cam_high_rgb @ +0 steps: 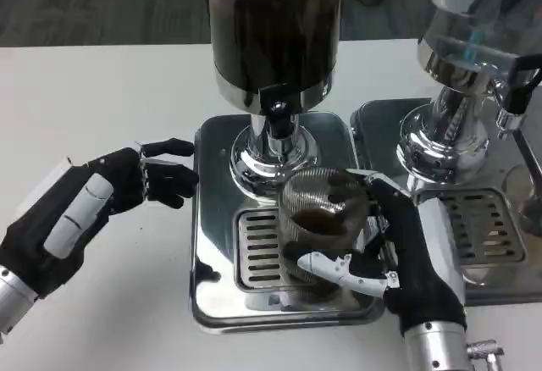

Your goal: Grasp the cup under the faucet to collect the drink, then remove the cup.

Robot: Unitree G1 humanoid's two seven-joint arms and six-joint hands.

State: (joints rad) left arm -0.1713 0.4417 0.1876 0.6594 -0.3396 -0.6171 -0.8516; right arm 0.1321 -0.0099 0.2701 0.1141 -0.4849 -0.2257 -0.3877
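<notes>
1. At far left, the robot's left hand [93, 206] hovers over the white table [102, 91], fingers loosely apart and holding nothing, its dark fingertips [174, 176] close to the left rim of the drip tray.
2. At centre, a drink dispenser [275, 24] with a dark cylindrical tank stands on a chrome pedestal, its black-handled faucet [277, 115] pointing down over the polished steel drip tray [212, 218].
3. Below and slightly right of the faucet, a ribbed clear glass cup [318, 210] sits over the tray's slotted grate [258, 248], with dark drink visible inside.
4. The right hand [406, 252] wraps the cup from its right side, one finger curled across the front near the base and another reaching up along the rim.
5. At right, a second dispenser [474, 41] with a clear tank stands on its own tray [491, 227].
</notes>
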